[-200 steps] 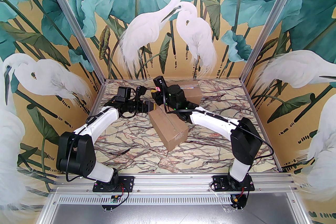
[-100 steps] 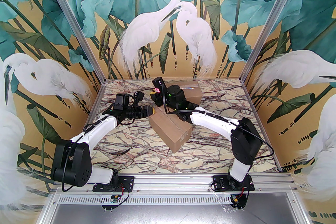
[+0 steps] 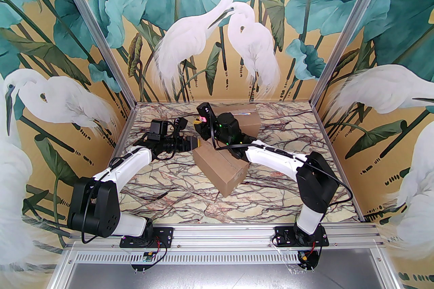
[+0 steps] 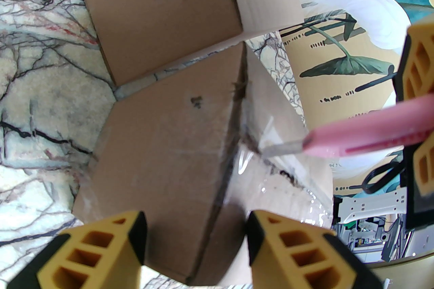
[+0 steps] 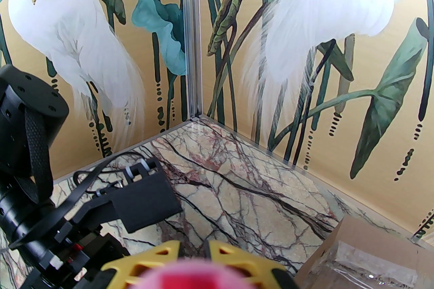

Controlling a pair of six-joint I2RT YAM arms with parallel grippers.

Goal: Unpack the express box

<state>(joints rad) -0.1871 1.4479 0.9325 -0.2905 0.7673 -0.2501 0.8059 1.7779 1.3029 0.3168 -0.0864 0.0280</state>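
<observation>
The express box [image 3: 220,168], brown cardboard sealed with clear tape, lies slantwise mid-table. My left gripper [image 3: 195,142] clamps its far-left end; in the left wrist view the box [image 4: 169,145] fills the gap between the yellow fingers [image 4: 91,247] of that gripper [image 4: 196,240]. My right gripper [image 3: 200,123] hovers above that same end, shut on a pink utility knife [image 4: 356,142]. The knife's blade [image 4: 281,148] touches the taped seam on top. The pink handle [image 5: 193,275] sits between the right gripper's [image 5: 196,264] fingers.
A second taped cardboard box [image 3: 247,120] stands by the back wall, close behind the first [image 4: 162,20], also low right in the right wrist view [image 5: 366,253]. Painted walls close in the marble table [image 3: 169,192] on three sides. The left arm's wrist [image 5: 142,199] is near the right gripper.
The box swung and shifted a little to the right with my left gripper on it, while the left elbow dropped back. My right gripper with the knife crept slightly left.
</observation>
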